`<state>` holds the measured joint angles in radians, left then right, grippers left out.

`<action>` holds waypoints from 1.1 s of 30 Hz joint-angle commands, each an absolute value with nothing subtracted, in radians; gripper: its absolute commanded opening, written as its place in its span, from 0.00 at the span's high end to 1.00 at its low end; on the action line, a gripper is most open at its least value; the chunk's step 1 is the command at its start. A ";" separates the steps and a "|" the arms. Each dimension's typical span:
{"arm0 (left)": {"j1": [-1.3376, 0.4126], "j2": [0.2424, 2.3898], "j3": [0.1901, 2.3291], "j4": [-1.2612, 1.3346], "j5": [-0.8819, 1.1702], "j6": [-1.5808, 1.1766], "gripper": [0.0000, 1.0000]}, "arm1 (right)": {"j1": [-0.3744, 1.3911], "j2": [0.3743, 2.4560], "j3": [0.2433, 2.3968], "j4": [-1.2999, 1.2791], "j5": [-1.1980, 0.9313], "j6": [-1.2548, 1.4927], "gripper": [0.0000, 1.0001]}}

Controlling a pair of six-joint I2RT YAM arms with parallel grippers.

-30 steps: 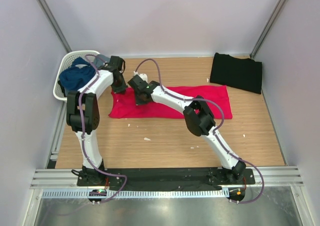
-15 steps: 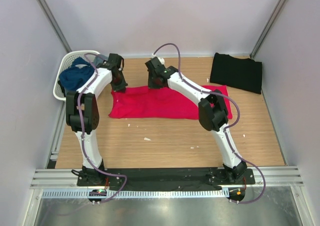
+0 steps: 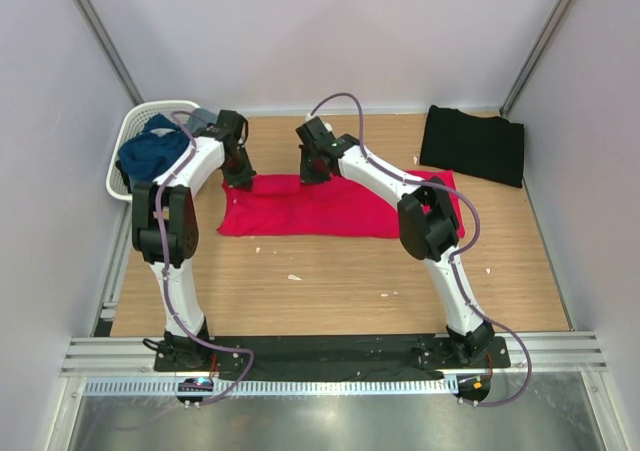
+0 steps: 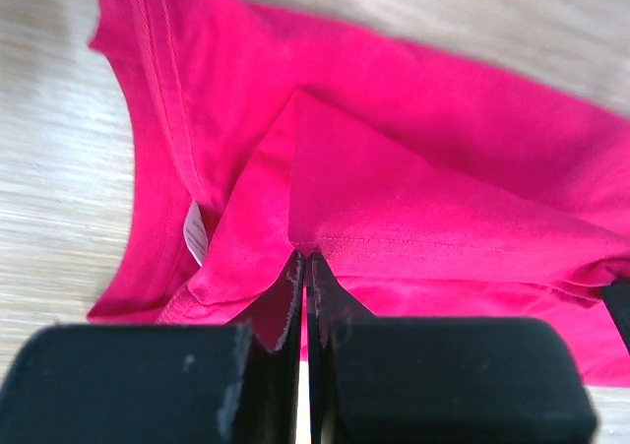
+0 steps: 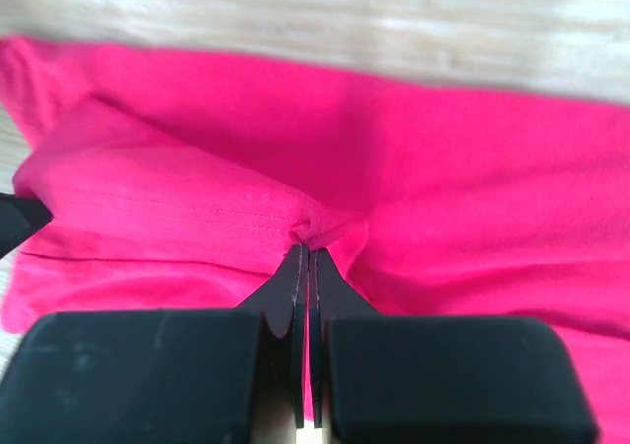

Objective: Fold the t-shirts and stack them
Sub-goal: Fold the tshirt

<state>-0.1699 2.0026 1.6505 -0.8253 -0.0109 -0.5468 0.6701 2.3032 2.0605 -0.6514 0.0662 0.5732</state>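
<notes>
From above, you see the red shirt (image 3: pixel 300 211) spread flat mid-table (image 3: pixel 330 281). The black shirt (image 3: pixel 472 144) lies at 2 o'clock, well apart from it. Your left hand (image 3: pixel 240 178) is on the red shirt's 10 o'clock corner, and your right hand (image 3: pixel 313 174) is on its 12 o'clock edge.

Left wrist: the hand is closed tight, pinching a red fold.

Right wrist: closed likewise, pinching a bunched red fold.

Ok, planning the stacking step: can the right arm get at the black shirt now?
Probably not yet: the right claw is shut on the red shirt. The black shirt lies uncovered at far right; once it lets go, the way looks free.
</notes>
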 commanded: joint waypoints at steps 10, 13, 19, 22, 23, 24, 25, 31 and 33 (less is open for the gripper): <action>-0.164 1.980 1.520 -0.781 0.015 -0.561 1.00 | 0.664 2.217 1.988 -0.686 0.032 0.549 0.99; -0.166 1.983 1.517 -0.778 0.012 -0.560 1.00 | 0.664 2.214 1.991 -0.713 0.022 0.548 0.99; -0.164 1.971 1.517 -0.784 0.006 -0.551 1.00 | 0.664 2.212 2.009 -0.756 0.000 0.549 0.99; -0.164 1.960 1.525 -0.795 0.006 -0.546 1.00 | 0.664 2.207 2.013 -0.765 -0.044 0.554 0.99; -0.166 1.959 1.531 -0.798 0.008 -0.545 1.00 | 0.664 2.207 2.013 -0.770 -0.055 0.557 0.99; -0.164 1.956 1.534 -0.802 0.006 -0.543 1.00 | 0.664 2.206 2.013 -0.772 -0.060 0.557 0.99; -0.166 1.953 1.534 -0.808 0.008 -0.543 1.00 | 0.664 2.204 2.011 -0.776 -0.061 0.557 0.99; -0.163 1.950 1.525 -0.816 0.006 -0.532 1.00 | 0.664 2.212 1.999 -0.787 -0.060 0.563 0.96; -0.164 1.951 1.522 -0.816 0.006 -0.529 1.00 | 0.664 2.215 2.005 -0.795 -0.054 0.558 0.89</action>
<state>-0.1699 1.9999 1.5173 -0.8040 0.0162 -0.5549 0.6701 2.2826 1.9759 -0.7670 -0.0528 0.5663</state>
